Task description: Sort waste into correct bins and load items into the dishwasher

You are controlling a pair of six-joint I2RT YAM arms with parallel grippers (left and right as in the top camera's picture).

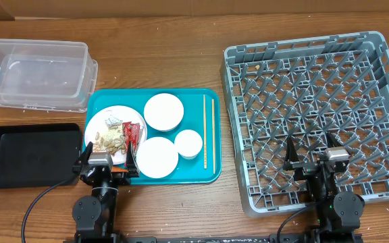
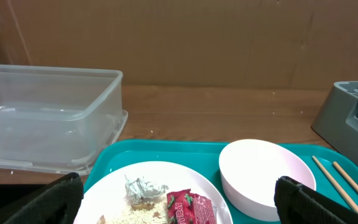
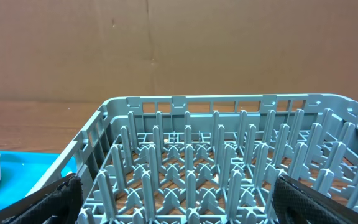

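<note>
A teal tray (image 1: 208, 101) holds a white plate (image 1: 107, 121) with food scraps, crumpled foil and a red wrapper (image 1: 134, 131), three white bowls (image 1: 163, 111) and a pair of chopsticks (image 1: 209, 128). The grey dishwasher rack (image 1: 319, 108) stands at the right. My left gripper (image 1: 109, 160) is open and empty at the tray's near left edge, over the plate (image 2: 160, 180); the red wrapper (image 2: 191, 207) lies below its fingers. My right gripper (image 1: 314, 156) is open and empty over the rack's near edge (image 3: 229, 174).
A clear plastic bin (image 1: 36, 73) stands at the back left and shows in the left wrist view (image 2: 42, 118). A black tray bin (image 1: 29, 154) lies at the front left. Bare wood lies between tray and rack.
</note>
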